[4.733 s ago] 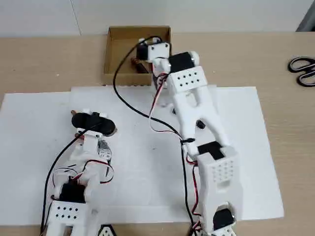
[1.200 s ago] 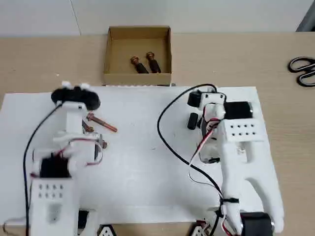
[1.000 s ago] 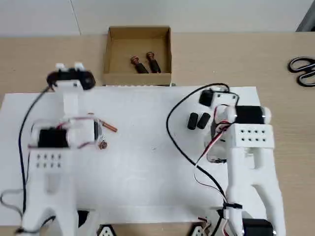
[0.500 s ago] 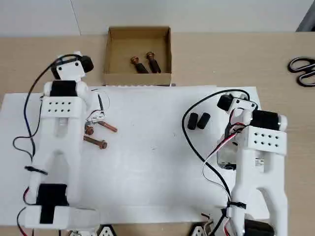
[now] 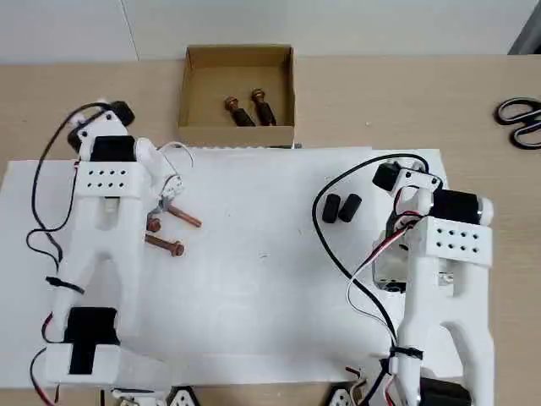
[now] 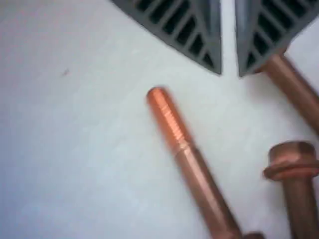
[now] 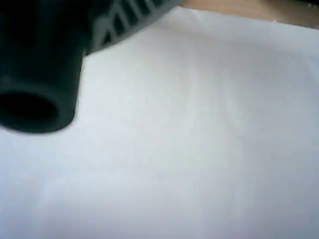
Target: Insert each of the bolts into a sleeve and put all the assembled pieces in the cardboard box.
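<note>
The three loose bolts lie on the white paper sheet (image 5: 254,296) at its left side, just beside my left arm (image 5: 106,224): one bolt (image 5: 183,217) lies slanted, a second bolt (image 5: 164,245) sits nearer the paper's front, and a third bolt (image 5: 154,225) is tucked against the arm between them. In the left wrist view, the left gripper (image 6: 230,72) hangs right over them. Its grey ribbed fingers (image 6: 194,30) are parted by a thin slit with bare paper showing through and nothing between them. A copper shank (image 6: 187,154) points its threaded end toward those tips. Another shank (image 6: 294,89) runs out from under one tip, and a flanged head (image 6: 291,162) sits close by.

The two black sleeves (image 5: 331,207) lie side by side, touching, on the right part of the paper, well apart from the bolts. The right arm's black cable (image 5: 314,210) curves just beside them. In the right wrist view, another sleeve (image 7: 37,74) looms with its open end toward the camera, held in the right gripper (image 7: 127,20). That gripper is closed on it.

The cardboard box (image 5: 203,89) stands on the table (image 5: 84,93) behind the paper. It holds two assembled pieces (image 5: 241,112) near its middle. A pair of scissors (image 5: 520,121) lies at the table's far right.
</note>
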You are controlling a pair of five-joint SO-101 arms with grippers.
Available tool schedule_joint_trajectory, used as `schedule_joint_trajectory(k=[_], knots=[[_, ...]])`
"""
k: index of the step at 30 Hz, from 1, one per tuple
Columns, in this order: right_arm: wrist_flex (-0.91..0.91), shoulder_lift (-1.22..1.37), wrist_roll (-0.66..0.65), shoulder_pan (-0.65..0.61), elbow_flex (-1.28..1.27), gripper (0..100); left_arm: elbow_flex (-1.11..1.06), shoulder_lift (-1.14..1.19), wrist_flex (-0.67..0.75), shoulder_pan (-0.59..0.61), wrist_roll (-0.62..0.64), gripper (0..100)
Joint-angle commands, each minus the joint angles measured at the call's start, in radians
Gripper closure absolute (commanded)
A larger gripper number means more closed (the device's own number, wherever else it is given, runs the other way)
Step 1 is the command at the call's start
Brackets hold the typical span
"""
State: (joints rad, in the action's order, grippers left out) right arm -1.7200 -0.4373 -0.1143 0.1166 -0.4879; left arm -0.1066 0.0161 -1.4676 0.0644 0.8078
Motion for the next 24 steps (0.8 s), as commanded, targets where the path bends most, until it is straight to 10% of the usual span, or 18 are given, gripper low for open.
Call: schedule_joint_trajectory(k=[1, 24], knots=[[0.008, -0.036, 0.009, 0.012, 0.005, 99.5, 0.038, -0.005, 0.064, -0.002, 0.054, 99], [0.01, -0.036, 0.009, 0.012, 0.003, 99.5, 0.038, 0.13, 0.124, 0.023, 0.135, 87]])
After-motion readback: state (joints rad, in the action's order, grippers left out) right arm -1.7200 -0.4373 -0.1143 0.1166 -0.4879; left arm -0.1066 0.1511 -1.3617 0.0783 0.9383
